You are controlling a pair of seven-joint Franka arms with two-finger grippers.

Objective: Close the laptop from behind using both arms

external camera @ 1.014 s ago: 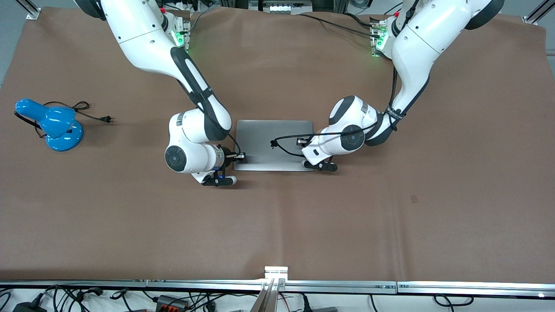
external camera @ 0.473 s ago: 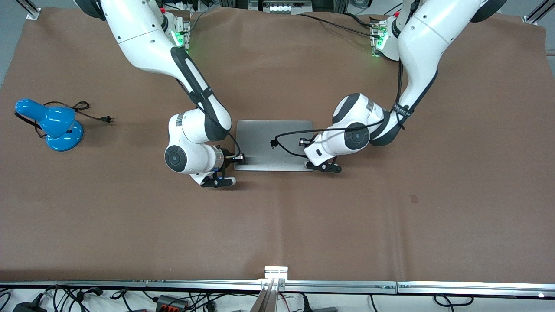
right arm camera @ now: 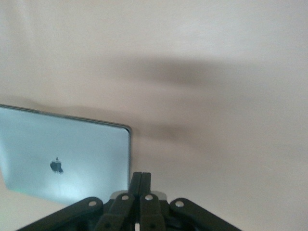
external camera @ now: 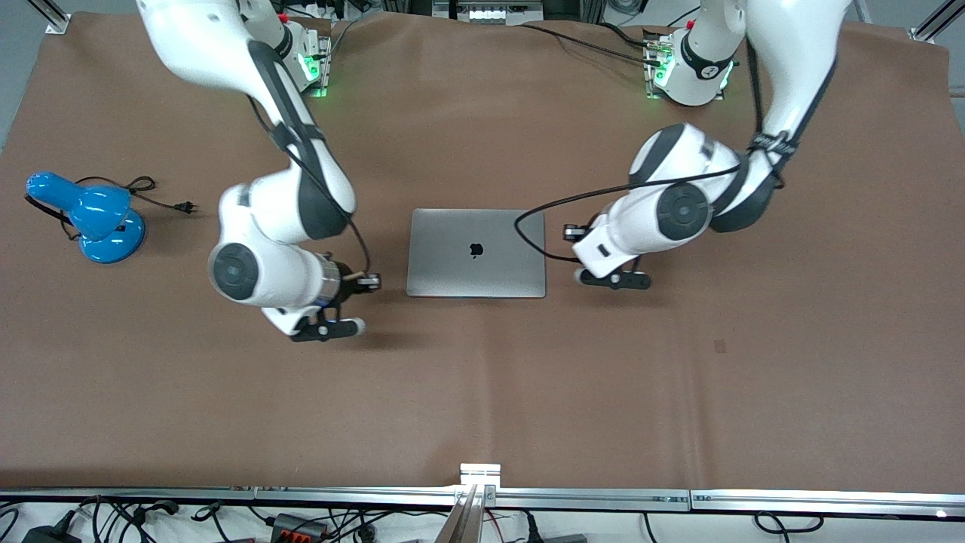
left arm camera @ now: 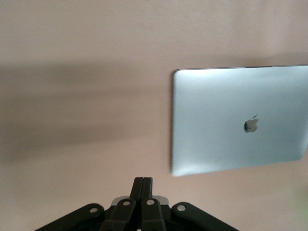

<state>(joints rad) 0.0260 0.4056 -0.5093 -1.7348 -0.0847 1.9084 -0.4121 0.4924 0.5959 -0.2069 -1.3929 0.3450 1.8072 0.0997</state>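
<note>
The space-grey laptop [external camera: 476,253] lies shut and flat on the brown table, lid up with its black apple logo showing. My right gripper [external camera: 369,281] is shut and empty, off the laptop beside its edge toward the right arm's end. My left gripper [external camera: 571,232] is shut and empty, beside the laptop's edge toward the left arm's end. The left wrist view shows the shut fingers [left arm camera: 143,185] and the closed lid [left arm camera: 236,120]. The right wrist view shows its shut fingers [right arm camera: 140,180] and the lid [right arm camera: 62,161].
A blue desk lamp [external camera: 87,215] with a black cord and plug [external camera: 185,205] lies toward the right arm's end of the table. A metal rail [external camera: 482,494] runs along the table edge nearest the front camera.
Both grippers have come off the laptop lid and moved outward, each toward its own arm's end of the table. The laptop stays shut and has not moved.
</note>
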